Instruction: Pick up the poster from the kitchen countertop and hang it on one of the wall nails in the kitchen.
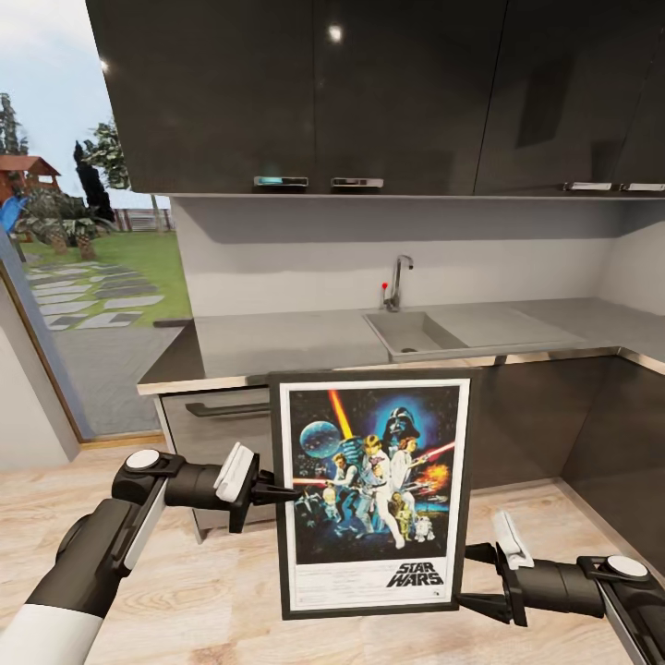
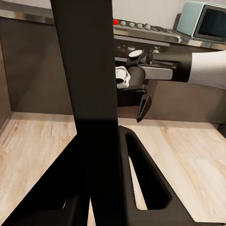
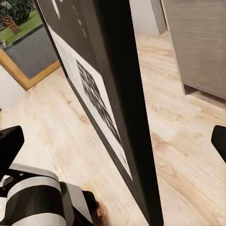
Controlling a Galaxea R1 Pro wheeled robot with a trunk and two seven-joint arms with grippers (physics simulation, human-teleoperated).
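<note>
The tall black-framed Star Wars poster hangs upright in front of the grey glossy countertop, left gripper pinching its left edge, right gripper spread around its lower right corner. Carry it level; find a nail.

Framed Star Wars poster: black frame, white border, dark blue artwork; upright, slightly tilted, held in mid-air above the wood floor, in front of the kitchen countertop. Long grey glossy slab, steel front edge, built-in sink.
</note>
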